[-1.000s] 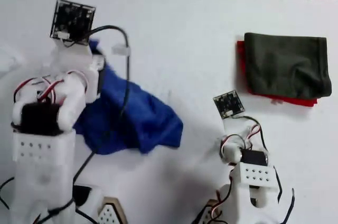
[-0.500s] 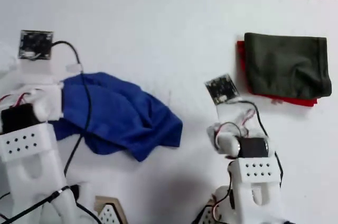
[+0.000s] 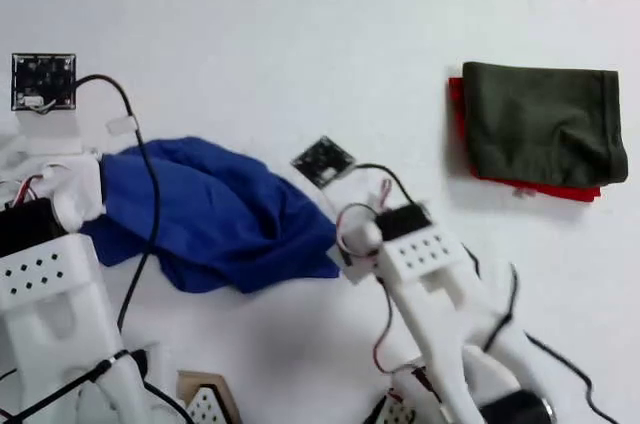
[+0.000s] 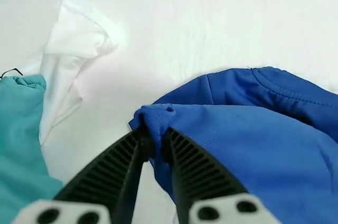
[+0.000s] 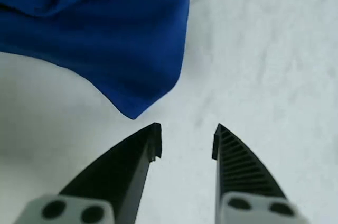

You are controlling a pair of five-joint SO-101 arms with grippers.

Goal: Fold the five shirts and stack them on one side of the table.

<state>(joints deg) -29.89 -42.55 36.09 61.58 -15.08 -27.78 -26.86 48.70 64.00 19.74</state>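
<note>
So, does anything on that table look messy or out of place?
The blue shirt lies crumpled and unfolded, one edge pinched in the left hand, while the dark green shirt sits neatly folded on a red one.

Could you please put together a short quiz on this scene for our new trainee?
1. True or false: the right tool is shut on the blue shirt.
2. Which shirt lies folded on top of another? A) the red one B) the dark green shirt C) the blue one
3. Fill in the blank: the left tool is clamped on a fold of the ___ shirt.

Key:
1. False. It is open, just off a corner of that shirt.
2. B
3. blue
</note>
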